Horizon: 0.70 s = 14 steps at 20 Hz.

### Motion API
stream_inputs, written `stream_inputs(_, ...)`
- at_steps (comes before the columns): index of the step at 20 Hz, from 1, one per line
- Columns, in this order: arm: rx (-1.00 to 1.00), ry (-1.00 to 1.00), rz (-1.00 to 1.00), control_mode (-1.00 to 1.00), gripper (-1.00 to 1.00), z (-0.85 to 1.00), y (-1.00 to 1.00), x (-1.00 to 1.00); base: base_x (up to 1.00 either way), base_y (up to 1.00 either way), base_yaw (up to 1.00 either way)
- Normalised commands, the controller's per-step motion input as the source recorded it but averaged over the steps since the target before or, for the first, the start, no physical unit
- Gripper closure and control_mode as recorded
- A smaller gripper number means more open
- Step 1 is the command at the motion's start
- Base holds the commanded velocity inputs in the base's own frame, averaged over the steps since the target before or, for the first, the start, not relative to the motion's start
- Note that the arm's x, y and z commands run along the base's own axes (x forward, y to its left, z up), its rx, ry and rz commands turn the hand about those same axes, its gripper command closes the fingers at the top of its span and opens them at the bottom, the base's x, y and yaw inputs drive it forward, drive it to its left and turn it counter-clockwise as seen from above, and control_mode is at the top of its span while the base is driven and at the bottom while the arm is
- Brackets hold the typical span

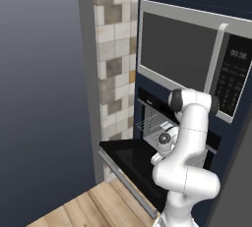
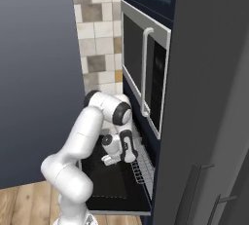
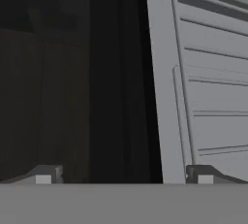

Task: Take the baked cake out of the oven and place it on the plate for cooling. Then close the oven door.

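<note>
The black oven (image 1: pixel 147 104) sits under the microwave, and its oven door (image 1: pixel 129 158) hangs dropped open and flat. A wire rack (image 1: pixel 150 123) is slid partly out over the door. My gripper (image 2: pixel 108 161) hovers low over the open oven door (image 2: pixel 104 182), beside the rack (image 2: pixel 142 169). In the hand view the gripper (image 3: pixel 123 177) is open, with nothing between its fingertips (image 3: pixel 44 174), facing dark glass on the left and grey rack wires (image 3: pixel 203 72) on the right. The cake and the plate are out of view.
A silver-framed microwave (image 1: pixel 184 54) with a vertical handle hangs right above the oven. A tiled wall (image 1: pixel 114 49) stands to the left. The door's long silver handle (image 1: pixel 125 181) juts toward the wooden floor (image 1: pixel 98 206). A dark cabinet side (image 2: pixel 209 97) closes the right.
</note>
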Motion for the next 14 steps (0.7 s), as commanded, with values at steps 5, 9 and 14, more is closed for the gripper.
stream_inputs(5,-0.03,0.0,0.0,-1.0,-1.0,-0.14,-0.33,0.52,0.0,0.0,0.0)
stream_inputs(9,-0.02,-0.04,0.0,-1.0,-1.0,0.06,-0.09,0.19,0.0,0.0,0.0)
stream_inputs(14,0.0,-0.14,0.01,-1.0,-1.0,0.65,0.45,-0.38,0.0,0.0,0.0)
